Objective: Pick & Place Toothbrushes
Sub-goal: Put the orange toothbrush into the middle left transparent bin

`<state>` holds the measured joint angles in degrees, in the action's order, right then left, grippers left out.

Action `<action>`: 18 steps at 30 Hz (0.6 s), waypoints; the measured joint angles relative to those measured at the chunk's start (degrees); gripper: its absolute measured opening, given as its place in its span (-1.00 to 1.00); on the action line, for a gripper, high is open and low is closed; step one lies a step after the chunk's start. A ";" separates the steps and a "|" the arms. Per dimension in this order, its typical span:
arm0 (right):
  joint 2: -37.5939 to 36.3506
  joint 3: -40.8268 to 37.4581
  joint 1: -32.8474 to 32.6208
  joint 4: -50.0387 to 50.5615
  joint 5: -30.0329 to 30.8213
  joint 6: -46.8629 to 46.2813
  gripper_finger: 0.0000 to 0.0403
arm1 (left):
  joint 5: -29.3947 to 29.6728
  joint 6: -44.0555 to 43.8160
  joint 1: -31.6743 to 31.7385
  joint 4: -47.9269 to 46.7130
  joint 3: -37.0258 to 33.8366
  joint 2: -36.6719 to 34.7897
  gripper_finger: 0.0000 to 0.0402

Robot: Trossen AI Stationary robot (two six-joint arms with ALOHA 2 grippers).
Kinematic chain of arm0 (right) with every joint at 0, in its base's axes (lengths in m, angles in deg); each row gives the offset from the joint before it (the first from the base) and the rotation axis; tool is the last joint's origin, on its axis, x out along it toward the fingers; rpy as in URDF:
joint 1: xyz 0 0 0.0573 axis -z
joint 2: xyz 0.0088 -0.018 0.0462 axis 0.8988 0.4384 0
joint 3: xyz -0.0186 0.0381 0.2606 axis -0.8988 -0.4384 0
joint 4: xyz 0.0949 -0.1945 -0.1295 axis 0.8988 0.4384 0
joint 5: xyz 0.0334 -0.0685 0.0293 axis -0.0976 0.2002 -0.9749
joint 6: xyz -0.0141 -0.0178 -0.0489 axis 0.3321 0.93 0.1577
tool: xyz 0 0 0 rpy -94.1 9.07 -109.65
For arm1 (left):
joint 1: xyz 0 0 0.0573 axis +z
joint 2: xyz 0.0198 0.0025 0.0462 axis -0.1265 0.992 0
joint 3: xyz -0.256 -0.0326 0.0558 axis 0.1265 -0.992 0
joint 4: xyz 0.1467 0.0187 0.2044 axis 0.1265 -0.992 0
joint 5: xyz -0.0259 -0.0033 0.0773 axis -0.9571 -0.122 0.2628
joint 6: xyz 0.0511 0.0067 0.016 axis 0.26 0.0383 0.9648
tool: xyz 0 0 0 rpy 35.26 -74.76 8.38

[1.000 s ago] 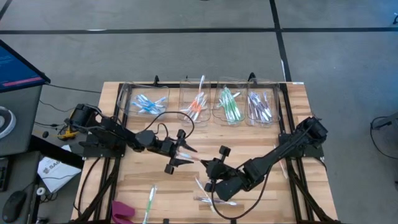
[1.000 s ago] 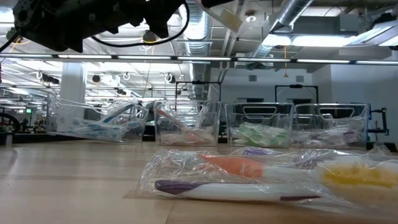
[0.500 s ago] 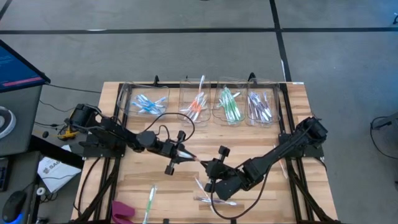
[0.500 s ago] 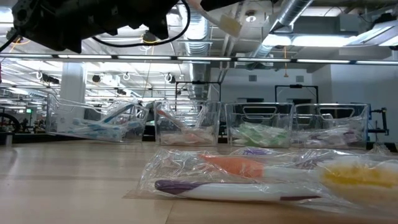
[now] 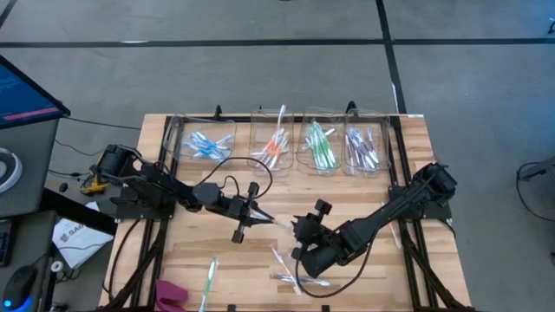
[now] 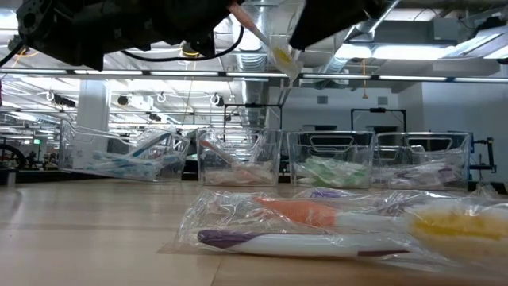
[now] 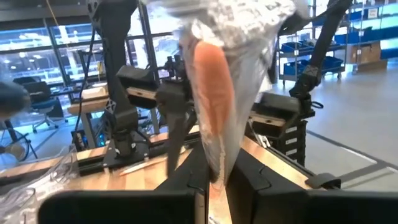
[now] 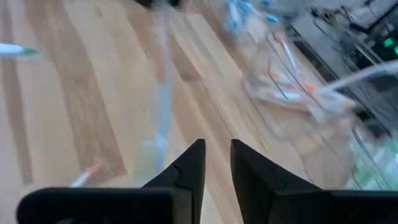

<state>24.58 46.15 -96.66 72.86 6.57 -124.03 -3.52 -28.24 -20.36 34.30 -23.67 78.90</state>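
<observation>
Nearest the table's front edge, around six o'clock, loose wrapped toothbrushes [image 5: 293, 276] lie on the bare wood, with a green one [image 5: 209, 279] off toward seven o'clock beside a pink object [image 5: 171, 293]. Just above that pile hangs my right gripper [image 5: 297, 232], its fingers [image 8: 189, 167] parted by a narrow gap with nothing between them. Right next to it, at the table's middle, my left gripper [image 5: 257, 214] is clamped shut on an orange-red toothbrush [image 7: 214, 121] in its clear wrapper, which sticks out past my fingertips toward the right gripper; whether the two touch I cannot tell. From table height that wrapped brush [image 6: 266, 44] hangs tilted, well clear of the wood. Farthest off, along the twelve o'clock edge, four clear bins [image 5: 279, 143] stand in a row, holding blue [image 5: 206, 144], orange [image 5: 274, 147], green [image 5: 320, 146] and purple [image 5: 362, 149] brushes in turn.
</observation>
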 joint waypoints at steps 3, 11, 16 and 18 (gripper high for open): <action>-0.12 -0.02 -0.42 5.30 0.10 -5.88 -0.67 | 0.09 0.95 0.12 -0.19 0.00 0.00 -0.92; -0.44 0.01 -4.16 20.35 0.98 -25.28 -0.68 | -0.17 2.41 4.51 -21.82 2.07 -9.18 -0.91; -0.44 0.01 -6.45 23.10 3.01 -30.47 -0.68 | 0.30 8.81 8.56 -42.67 8.38 -17.76 -0.91; -0.44 0.01 -7.02 22.85 4.49 -30.53 -0.68 | 0.31 10.01 11.28 -50.04 12.04 -19.91 -0.91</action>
<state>24.13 46.15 -103.68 95.71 11.06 -154.56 -3.20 -18.22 -9.08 -15.75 -11.63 58.99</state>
